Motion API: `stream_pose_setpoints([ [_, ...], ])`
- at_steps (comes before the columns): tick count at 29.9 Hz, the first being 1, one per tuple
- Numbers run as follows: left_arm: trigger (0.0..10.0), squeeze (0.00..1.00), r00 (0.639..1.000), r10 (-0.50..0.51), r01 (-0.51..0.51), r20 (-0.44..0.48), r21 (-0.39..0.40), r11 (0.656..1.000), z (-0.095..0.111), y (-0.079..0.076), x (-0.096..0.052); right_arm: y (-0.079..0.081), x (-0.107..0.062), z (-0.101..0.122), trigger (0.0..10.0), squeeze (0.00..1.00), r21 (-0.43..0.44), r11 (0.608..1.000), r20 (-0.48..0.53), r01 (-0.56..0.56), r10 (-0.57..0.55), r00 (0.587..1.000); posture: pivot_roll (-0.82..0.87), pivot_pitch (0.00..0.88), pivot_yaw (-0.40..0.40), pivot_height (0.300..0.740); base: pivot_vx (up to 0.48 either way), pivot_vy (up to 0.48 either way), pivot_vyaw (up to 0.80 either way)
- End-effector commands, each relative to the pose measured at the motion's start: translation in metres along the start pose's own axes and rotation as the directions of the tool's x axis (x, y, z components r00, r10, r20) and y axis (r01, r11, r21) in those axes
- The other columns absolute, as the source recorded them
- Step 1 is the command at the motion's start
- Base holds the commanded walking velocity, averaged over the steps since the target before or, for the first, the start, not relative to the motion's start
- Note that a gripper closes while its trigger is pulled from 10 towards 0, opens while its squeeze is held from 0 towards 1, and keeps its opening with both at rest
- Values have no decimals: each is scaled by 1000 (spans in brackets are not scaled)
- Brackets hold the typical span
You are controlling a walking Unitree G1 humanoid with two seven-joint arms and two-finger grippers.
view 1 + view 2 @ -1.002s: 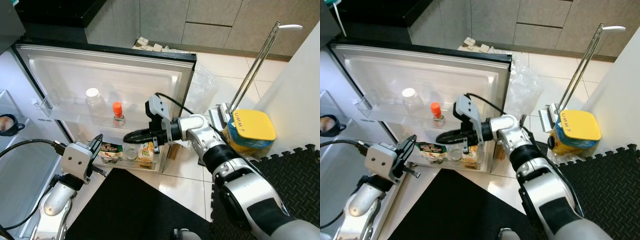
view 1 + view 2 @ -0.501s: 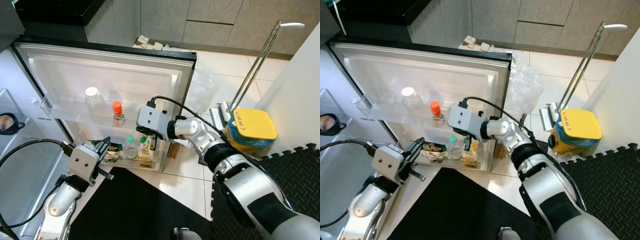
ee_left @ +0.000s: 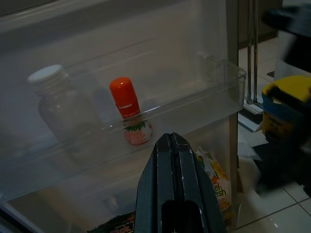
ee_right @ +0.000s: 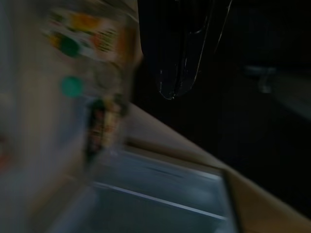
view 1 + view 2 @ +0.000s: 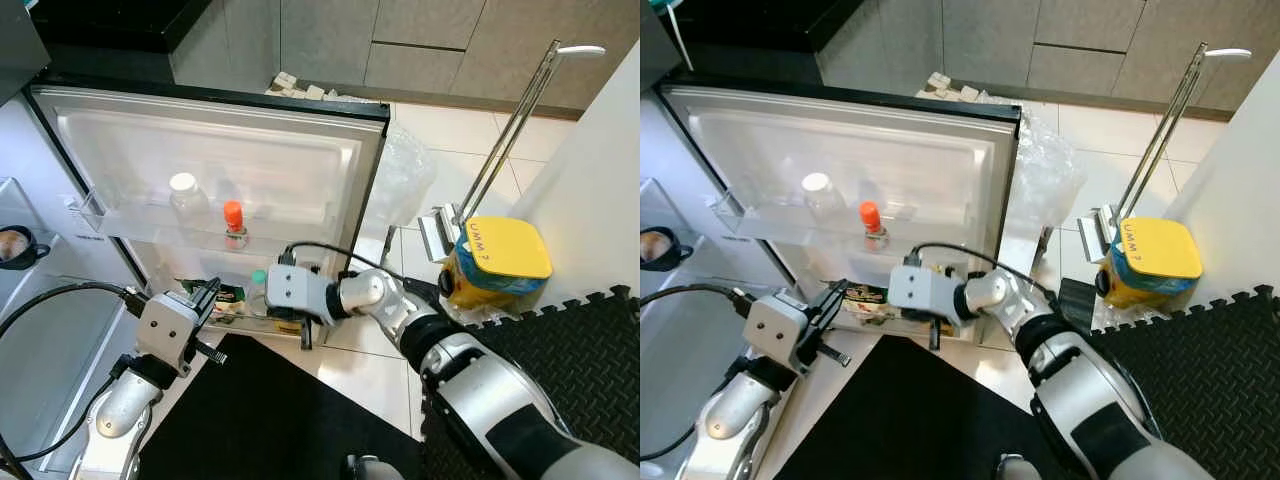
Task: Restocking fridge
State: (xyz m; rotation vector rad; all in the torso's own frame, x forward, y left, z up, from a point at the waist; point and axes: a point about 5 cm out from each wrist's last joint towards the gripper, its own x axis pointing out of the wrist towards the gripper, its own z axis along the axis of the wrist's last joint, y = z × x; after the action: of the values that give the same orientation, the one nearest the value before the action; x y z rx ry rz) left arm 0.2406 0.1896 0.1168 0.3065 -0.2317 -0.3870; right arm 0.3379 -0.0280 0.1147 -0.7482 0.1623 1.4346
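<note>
Since 0.5 s ago the right gripper [image 5: 304,335] has dropped to just in front of the lower door shelf, fingers together, empty. Left gripper [image 3: 173,194] also closed, empty. The small green-capped clear bottle [image 5: 258,291] stands shelved at centre frame; restocking seems partly done.

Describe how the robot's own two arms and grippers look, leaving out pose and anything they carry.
Both arms are silver with dark joint sections. Each wrist carries a boxy light-grey camera housing with a black cable looping back from it. The left gripper and right gripper each have two long, narrow black fingers; in the left wrist view the fingers look smooth and tapered toward the tips. No markings are legible on either arm.
</note>
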Motion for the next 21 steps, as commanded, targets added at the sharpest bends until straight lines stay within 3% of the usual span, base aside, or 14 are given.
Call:
stream_pose_setpoints([
  [1,10000,0,1000,-3,4,-20,22,1000,-2,2,-3,3,1,3,10000,0,21,999,49,-37,36,998,-11,179,-61,740,0,0,0],
  [5,10000,0,1000,2,-1,-31,30,1000,-3,3,-2,-8,-3,22,10000,0,105,992,202,-67,45,978,-12,183,-60,740,0,0,0],
  [9,10000,0,999,2,0,-44,40,999,-5,3,2,-49,-17,59,10000,0,217,964,336,155,-223,915,-14,195,-62,740,0,0,0],
  [11,10000,0,999,2,0,-44,40,999,-5,3,2,-49,-17,59,10000,0,217,964,336,155,-223,915,-14,195,-62,740,0,0,0],
  [15,10000,0,999,20,-18,-32,63,998,0,7,10,-65,-22,67,10000,0,199,937,282,287,-335,899,10,215,-83,740,0,0,0],
  [21,10000,0,999,35,-35,-6,75,997,7,11,16,-62,-14,61,10000,0,149,925,187,348,-372,909,32,239,-98,740,0,0,0],
])
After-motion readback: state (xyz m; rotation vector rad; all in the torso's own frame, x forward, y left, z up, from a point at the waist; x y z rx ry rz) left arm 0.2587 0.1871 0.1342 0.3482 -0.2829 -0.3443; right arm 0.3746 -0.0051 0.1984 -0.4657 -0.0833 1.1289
